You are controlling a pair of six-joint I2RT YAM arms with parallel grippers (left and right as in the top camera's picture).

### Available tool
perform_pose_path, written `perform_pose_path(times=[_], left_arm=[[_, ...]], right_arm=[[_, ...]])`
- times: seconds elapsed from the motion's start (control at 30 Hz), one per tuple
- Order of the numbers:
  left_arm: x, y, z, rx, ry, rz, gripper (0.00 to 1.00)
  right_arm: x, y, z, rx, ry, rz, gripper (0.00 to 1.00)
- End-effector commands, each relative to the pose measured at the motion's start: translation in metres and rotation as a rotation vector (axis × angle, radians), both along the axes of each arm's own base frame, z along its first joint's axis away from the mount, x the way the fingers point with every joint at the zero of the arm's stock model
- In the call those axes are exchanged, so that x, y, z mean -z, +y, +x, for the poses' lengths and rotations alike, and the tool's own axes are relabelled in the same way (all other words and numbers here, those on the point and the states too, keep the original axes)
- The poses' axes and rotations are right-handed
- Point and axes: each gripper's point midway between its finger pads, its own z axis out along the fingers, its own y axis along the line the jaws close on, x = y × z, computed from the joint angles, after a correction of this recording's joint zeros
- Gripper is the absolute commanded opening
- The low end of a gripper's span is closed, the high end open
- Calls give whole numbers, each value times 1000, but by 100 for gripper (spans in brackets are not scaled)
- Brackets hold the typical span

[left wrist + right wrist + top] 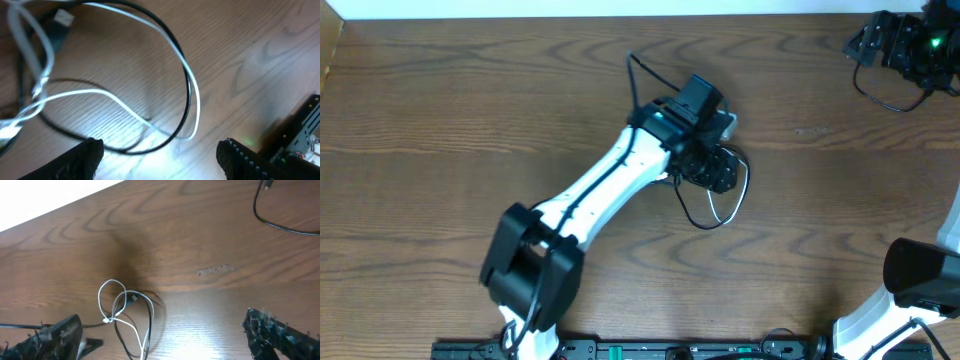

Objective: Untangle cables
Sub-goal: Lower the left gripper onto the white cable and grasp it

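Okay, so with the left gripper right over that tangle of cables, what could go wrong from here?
The white cable and black cable run side by side along the loop ahead of the open left gripper, so closing may pinch both and drag the whole tangle. The right gripper hangs open far off, so nothing anchors the pile; a pull could tighten the crossings.
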Motion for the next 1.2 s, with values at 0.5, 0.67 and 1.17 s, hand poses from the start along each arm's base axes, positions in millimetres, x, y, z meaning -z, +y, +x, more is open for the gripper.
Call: perform_pose_path(times=[0.5,0.67,1.17], left_arm=[[39,-39,-13,87,91,-78,64],[43,-39,-13,86,98,-72,55],[61,-52,-25,118,115,-55,30]], right_arm=[[33,3,0,-11,69,13,98],[35,3,2,-14,66,10,99],[35,3,3,-27,57,0,99]])
